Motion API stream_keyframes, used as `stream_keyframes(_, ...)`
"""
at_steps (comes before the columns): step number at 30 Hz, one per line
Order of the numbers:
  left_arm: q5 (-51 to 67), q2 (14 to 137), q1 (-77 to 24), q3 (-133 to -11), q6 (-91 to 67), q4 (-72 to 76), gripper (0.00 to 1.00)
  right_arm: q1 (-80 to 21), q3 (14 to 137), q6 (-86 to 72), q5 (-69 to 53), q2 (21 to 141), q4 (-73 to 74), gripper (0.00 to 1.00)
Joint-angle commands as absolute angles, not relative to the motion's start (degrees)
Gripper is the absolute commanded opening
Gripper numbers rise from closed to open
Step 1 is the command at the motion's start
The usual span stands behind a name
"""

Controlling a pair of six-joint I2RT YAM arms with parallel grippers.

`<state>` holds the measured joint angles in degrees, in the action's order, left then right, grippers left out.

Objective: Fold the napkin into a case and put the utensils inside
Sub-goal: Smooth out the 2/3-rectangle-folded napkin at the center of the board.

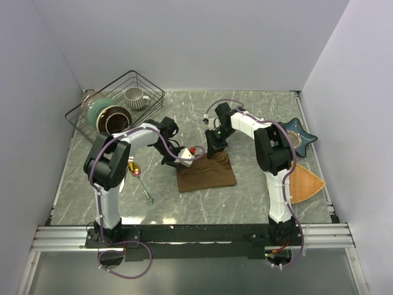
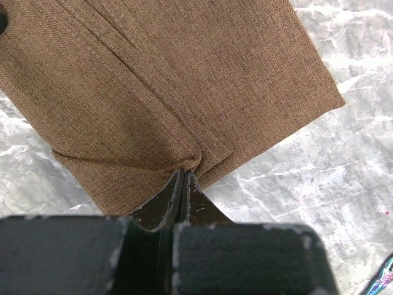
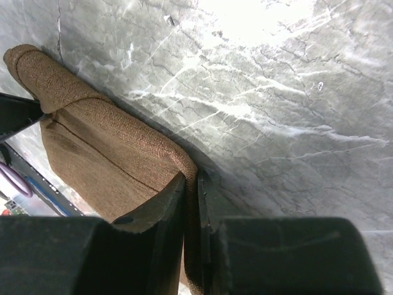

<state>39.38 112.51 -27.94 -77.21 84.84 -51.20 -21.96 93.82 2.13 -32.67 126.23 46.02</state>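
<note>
Hidden/unclear first:
- In the top view the left fingers (image 1: pixel 184 157) and right fingers (image 1: pixel 215 147) are too small to read; both sit on the upper edge of the napkin (image 1: pixel 207 173).
- The utensils (image 1: pixel 144 187) lie left of the napkin, well apart from it, on bare desk (image 1: pixel 245 117). Gold-orange spoon bowl and a slim silver handle show. I can't tell fork from spoon beyond that.
- Wrist views cut the cloth off at the frame edges, so its full outline only shows from above.

Fingers:
- The left fingers (image 2: pixel 182 184) are pressed together on the napkin (image 2: pixel 172 92) edge, bottom centre of frame. The cloth puckers into creases at the pinch.
- The right fingers (image 3: pixel 183 187) stand narrow, with a folded napkin (image 3: pixel 104 153) edge between them. I can't tell if it's actually clamped.

Materials/shapes:
- Napkin is coarse brown weave, folded to a rectangle at frame centre, with a lengthwise fold line. In the right wrist view its edge looks rolled and thick.
- Desk is grey marbled, glossy.
- Black wire basket (image 1: pixel 150 80), upper left, holds a ribbed mug (image 1: pixel 135 96) and bowls (image 1: pixel 109 117).
- On the right are a blue star-shaped dish (image 1: pixel 305 136) and an orange fan-shaped woven mat (image 1: pixel 305 184).
</note>
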Motion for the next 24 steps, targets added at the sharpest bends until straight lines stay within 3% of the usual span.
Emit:
stream_keyframes(1, 38.15, 108.90, -29.18, -74.37, 86.92, -49.84, 0.01, -21.62, 94.30, 1.84, -28.83, 128.32, 44.29, 0.30)
stream_keyframes(2, 37.19, 108.72, -29.44, -73.83, 86.92, -49.49, 0.01, -21.53, 94.48, 1.93, -28.92, 128.15, 44.47, 0.41)
stream_keyframes(5, 35.95, 108.98, -29.88, -72.69, 86.49, -48.43, 0.02, -20.75, 95.36, 2.37, -29.35, 126.74, 45.70, 0.50)
stream_keyframes(7, 35.07, 109.42, -29.97, -72.51, 86.48, -48.78, 0.02, -20.13, 96.93, 2.99, -30.06, 125.60, 47.71, 0.52)
stream_keyframes(11, 33.66, 109.34, -30.50, -71.28, 86.75, -47.99, 0.02, -19.16, 98.88, 4.57, -30.32, 122.44, 49.92, 0.69)
stream_keyframes(17, 33.05, 109.42, -31.11, -71.02, 86.75, -47.03, 0.04, -19.07, 97.38, 3.61, -34.61, 116.55, 47.73, 0.69)
stream_keyframes(24, 31.91, 109.16, -31.55, -69.87, 88.42, -47.02, 0.05, -19.69, 95.01, -12.80, -47.62, 115.22, 36.40, 0.47)
